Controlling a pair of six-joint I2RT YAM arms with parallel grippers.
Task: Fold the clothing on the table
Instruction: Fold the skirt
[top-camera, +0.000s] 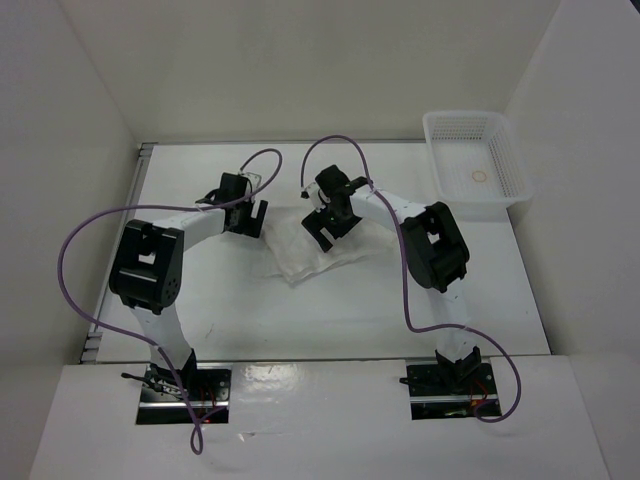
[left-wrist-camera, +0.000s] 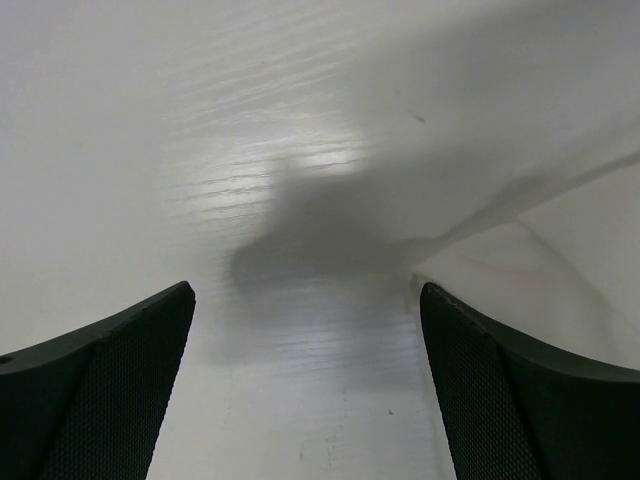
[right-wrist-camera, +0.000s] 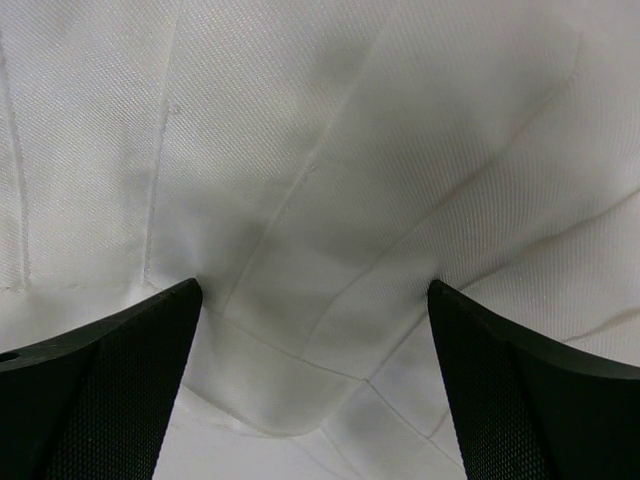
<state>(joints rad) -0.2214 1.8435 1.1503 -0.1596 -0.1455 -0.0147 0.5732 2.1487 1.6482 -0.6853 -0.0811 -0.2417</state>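
White walls box in the table (top-camera: 400, 300), and at the upper right of the top view a mesh basket (top-camera: 478, 207) holds one small pale ring (top-camera: 481, 177). The skirt (top-camera: 300, 258) lies bunched at the middle of the frame. The right gripper (top-camera: 328, 228) is spread wide directly over it and grasps nothing, pleated cloth filling its wrist view, while the left gripper (top-camera: 252, 216), equally spread and empty, is over bare tabletop just left of the skirt's edge.

White skirt (top-camera: 300, 262) (crumpled) on table (top-camera: 350, 312)
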